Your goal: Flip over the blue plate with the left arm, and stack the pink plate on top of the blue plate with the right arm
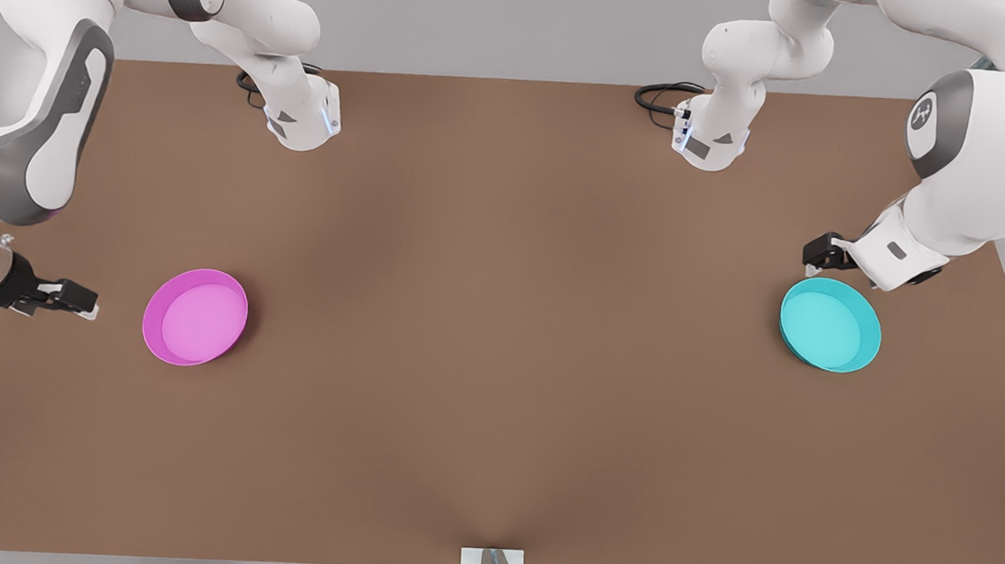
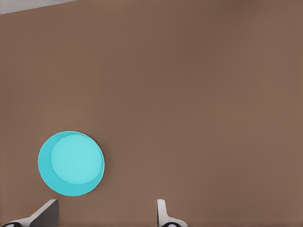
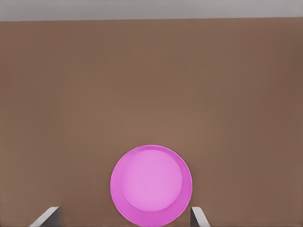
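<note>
The blue plate (image 1: 830, 325) sits rim-up on the brown tabletop (image 1: 500, 317) near the edge at the front view's right, its lighter inside facing up; the pink plate (image 1: 195, 316) also rests rim-up, near the opposite edge at the front view's left, well apart from the blue one; the left gripper (image 1: 814, 255) hangs just beside the blue plate's far rim, not touching it, and in the left wrist view its fingers (image 2: 162, 213) stand spread apart with the blue plate (image 2: 71, 163) off to one side of them; the right gripper (image 1: 77, 301) hovers close to the tabletop's edge near the pink plate, clear of it, and the right wrist view shows its fingers (image 3: 199, 218) wide apart with the pink plate (image 3: 151, 185) off toward the right-hand one.
</note>
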